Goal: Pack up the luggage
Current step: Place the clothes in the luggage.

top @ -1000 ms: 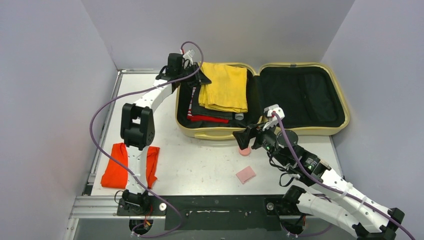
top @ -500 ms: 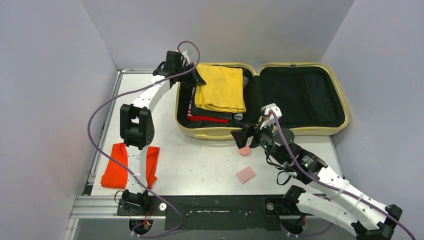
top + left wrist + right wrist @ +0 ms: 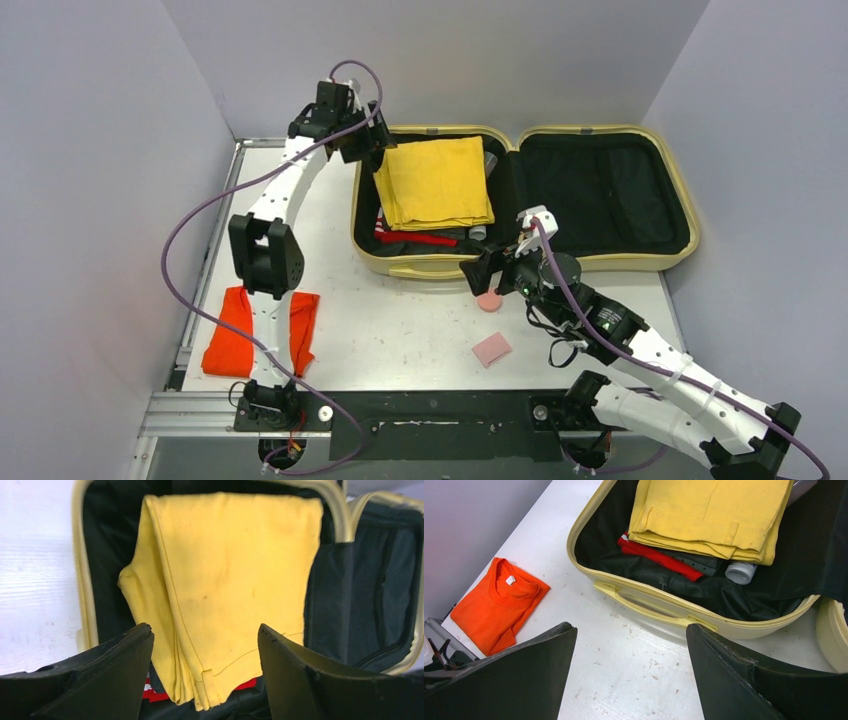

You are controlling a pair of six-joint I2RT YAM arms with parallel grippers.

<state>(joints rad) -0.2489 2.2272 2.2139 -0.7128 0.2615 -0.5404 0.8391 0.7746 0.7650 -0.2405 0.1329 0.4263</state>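
Overhead, the luggage (image 3: 600, 195) is being shown open, lining upward, at the table's (image 3: 400, 330) far side, long axis left-to-right, a yellow garment (image 3: 435, 182) inside, orange shirt (image 3: 232, 335) near-left; left gripper (image 3: 203, 630) and right gripper (image 3: 629, 627) are being held spread, empty.

Evenly lit enclosure: plain pale lilac-grey left wall (image 3: 100, 150), back wall (image 3: 450, 60) and right wall (image 3: 770, 150), around a scuffed white table top (image 3: 400, 335) in mid-frame, aluminium rail (image 3: 195, 412) along its lower-left edge.
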